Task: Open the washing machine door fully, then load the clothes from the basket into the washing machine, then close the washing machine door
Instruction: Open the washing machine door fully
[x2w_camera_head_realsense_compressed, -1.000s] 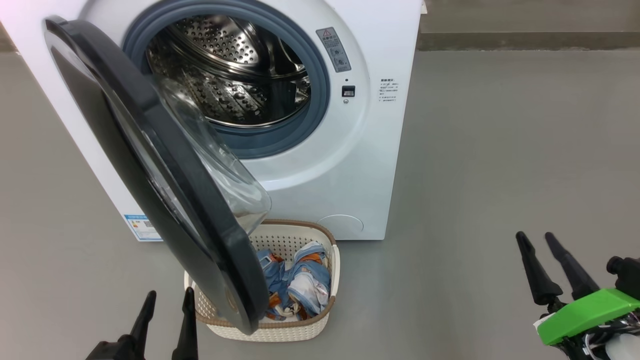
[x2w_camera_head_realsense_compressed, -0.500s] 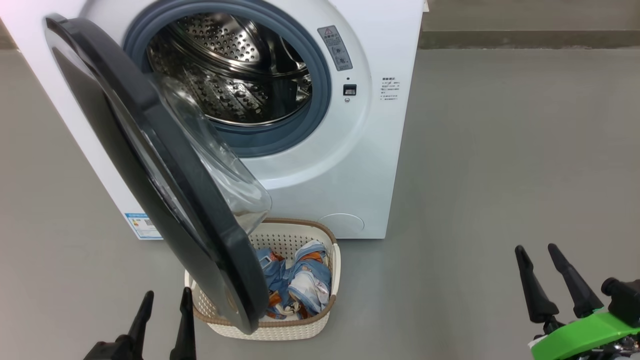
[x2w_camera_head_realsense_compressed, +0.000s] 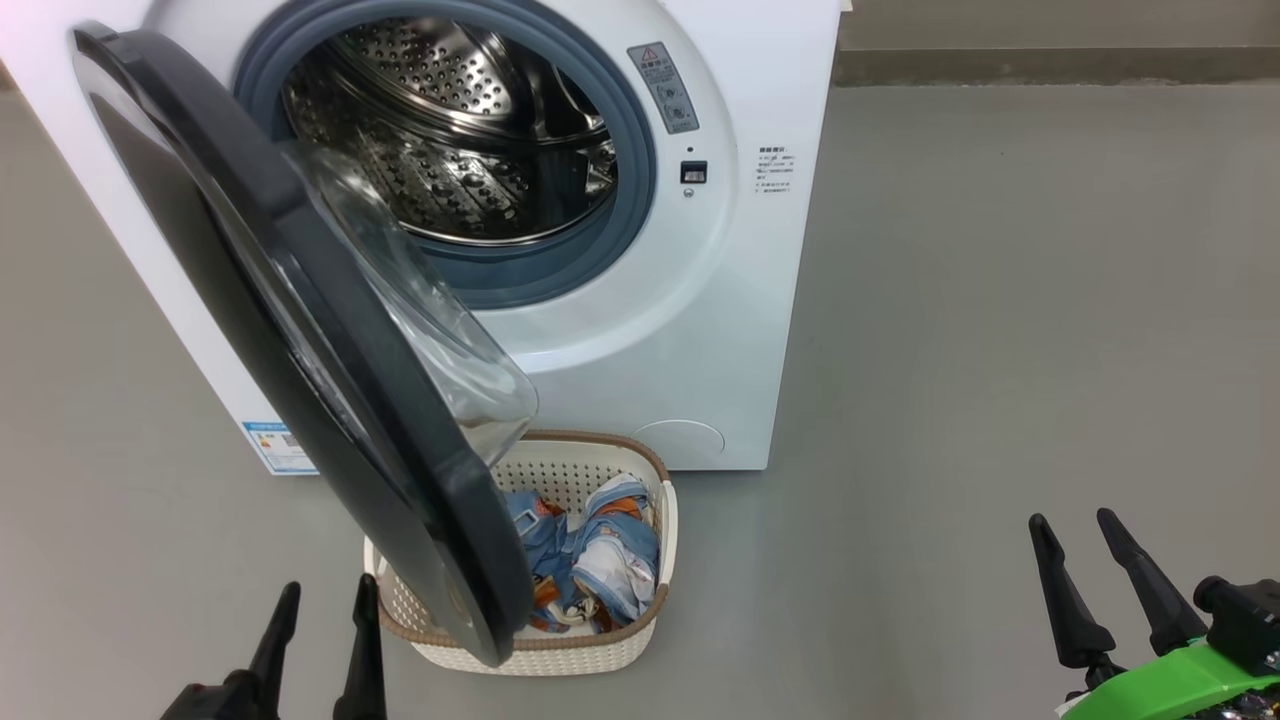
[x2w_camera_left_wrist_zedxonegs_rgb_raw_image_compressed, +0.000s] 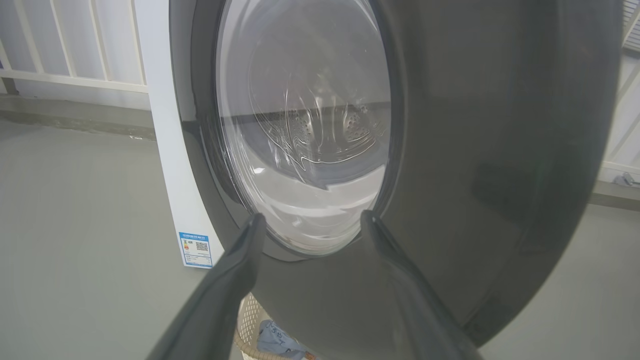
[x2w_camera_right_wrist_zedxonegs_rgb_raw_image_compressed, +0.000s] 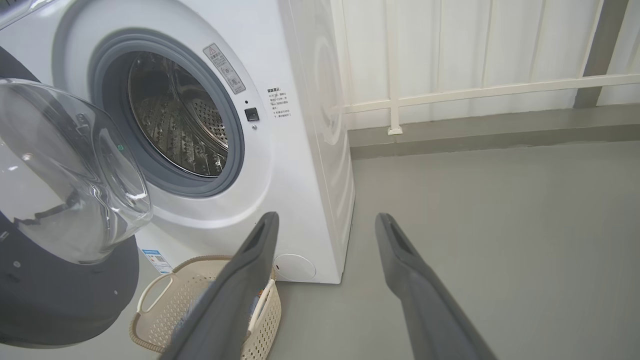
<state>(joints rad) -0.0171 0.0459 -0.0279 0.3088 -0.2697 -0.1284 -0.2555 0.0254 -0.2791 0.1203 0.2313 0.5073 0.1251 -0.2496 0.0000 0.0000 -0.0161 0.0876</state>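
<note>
Left gripper (x2w_camera_head_realsense_compressed: 329, 588) with fingers apart, empty, low beside a half-swung door; loading not begun.

At the left, the large round washing machine door (x2w_camera_head_realsense_compressed: 300, 290), glossy black rim with bulging clear glass bowl, stood partly open and overhung the small cream-white perforated plastic basket (x2w_camera_head_realsense_compressed: 560, 655). Light-blue printed clothes (x2w_camera_head_realsense_compressed: 600, 560) all lay in that basket. Behind, the big white front-loading washing machine (x2w_camera_head_realsense_compressed: 720, 330) showed a bare perforated steel drum (x2w_camera_head_realsense_compressed: 450, 150). Right gripper (x2w_camera_head_realsense_compressed: 1072, 520) was spread, empty, well apart. Judged remaining: full opening, loading, closing.
</note>
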